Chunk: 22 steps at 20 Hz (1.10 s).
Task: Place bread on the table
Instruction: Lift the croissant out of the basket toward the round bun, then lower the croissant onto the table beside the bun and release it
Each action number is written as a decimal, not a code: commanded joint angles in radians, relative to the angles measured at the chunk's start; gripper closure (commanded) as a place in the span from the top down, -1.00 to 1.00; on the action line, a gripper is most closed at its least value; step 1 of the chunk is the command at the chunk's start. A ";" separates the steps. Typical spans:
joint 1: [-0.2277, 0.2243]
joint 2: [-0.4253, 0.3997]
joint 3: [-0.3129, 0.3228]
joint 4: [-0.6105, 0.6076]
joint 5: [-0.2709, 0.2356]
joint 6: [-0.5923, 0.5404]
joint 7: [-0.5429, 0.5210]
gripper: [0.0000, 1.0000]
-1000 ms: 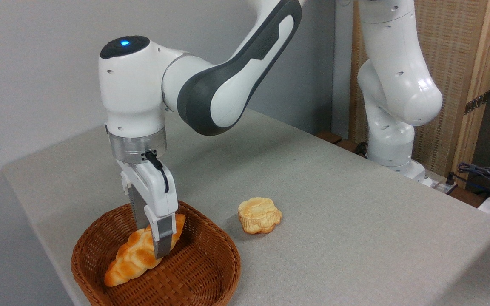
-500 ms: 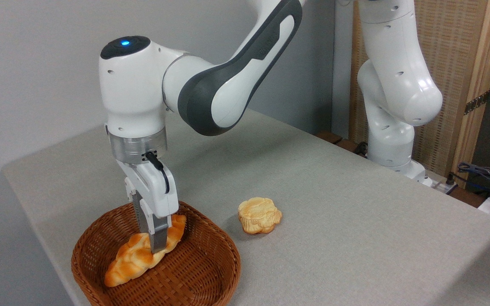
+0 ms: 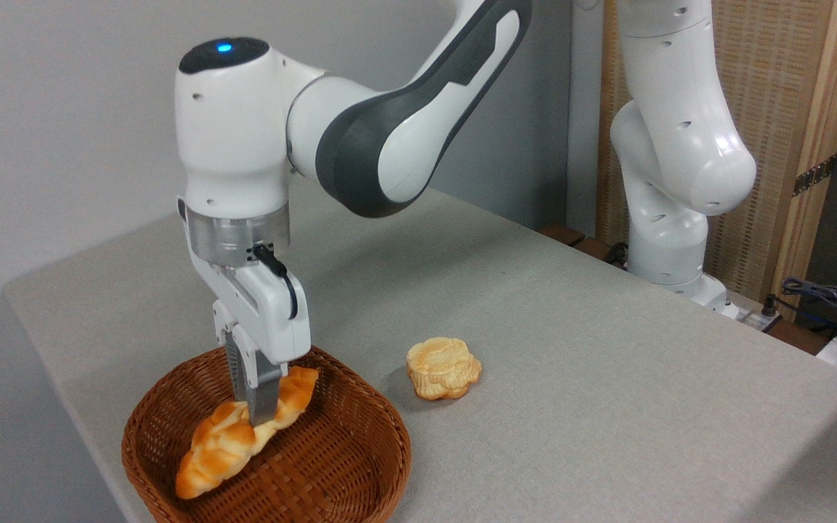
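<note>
One fixed view | white two-finger hand (image 3: 257, 407) clenched across middle of long braided golden-orange bread (image 3: 244, 432), likely for balance | bread resting tilted inside brown wicker basket (image 3: 349, 450) | grey fabric-covered desk (image 3: 571, 363) free beside small round pale-golden bun (image 3: 444, 368)

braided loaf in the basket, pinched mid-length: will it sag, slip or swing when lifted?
The bread looks soft: it is squeezed narrow under the fingers, so sagging seems likely. Its surface looks glossy and bumpy, so it may slip or pivot. The grip sits near the middle, yet the lower-left end still rests in the basket; expect some swing.
</note>
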 commanded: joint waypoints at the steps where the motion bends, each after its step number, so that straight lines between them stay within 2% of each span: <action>1: -0.003 -0.050 0.008 -0.005 -0.004 -0.006 0.015 -1.00; 8: -0.006 -0.151 0.008 -0.006 -0.002 -0.175 0.010 -1.00; 15: -0.006 -0.251 0.007 -0.020 -0.002 -0.486 -0.003 -1.00; 19: -0.011 -0.291 0.007 -0.052 -0.002 -0.595 -0.011 -1.00; 20: -0.017 -0.292 0.004 -0.061 -0.002 -0.618 -0.008 -0.87; 21: -0.017 -0.292 -0.001 -0.072 -0.001 -0.626 -0.006 -0.33; 22: -0.018 -0.292 -0.004 -0.084 0.001 -0.624 -0.006 0.47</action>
